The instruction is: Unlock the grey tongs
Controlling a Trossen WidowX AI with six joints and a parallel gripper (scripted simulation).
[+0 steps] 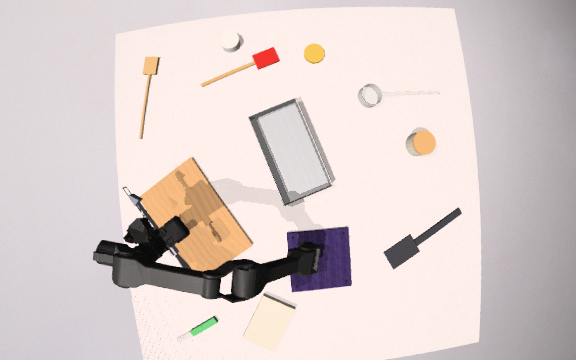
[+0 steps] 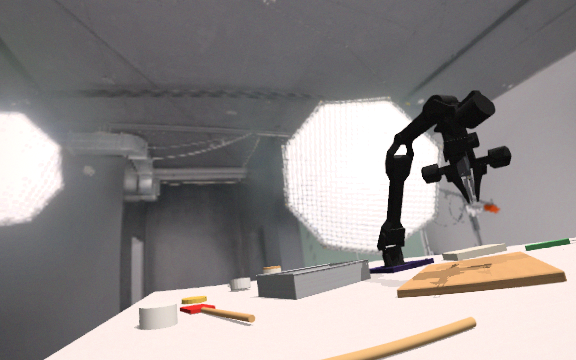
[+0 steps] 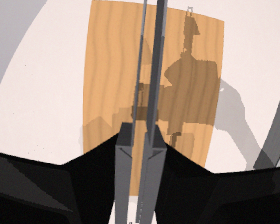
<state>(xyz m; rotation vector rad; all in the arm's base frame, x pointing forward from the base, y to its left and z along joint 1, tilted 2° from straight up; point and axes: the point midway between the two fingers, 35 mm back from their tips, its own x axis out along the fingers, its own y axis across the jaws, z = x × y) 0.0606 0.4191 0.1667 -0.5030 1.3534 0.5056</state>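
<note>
Gripper (image 1: 164, 240) (image 2: 473, 201) (image 3: 136, 137): closed on grey tongs (image 1: 184, 260) (image 3: 158, 75), above wooden board (image 1: 203, 215) (image 2: 488, 275) (image 3: 111, 65). Risk: tongs staying locked, if squeezed without tips down.
</note>
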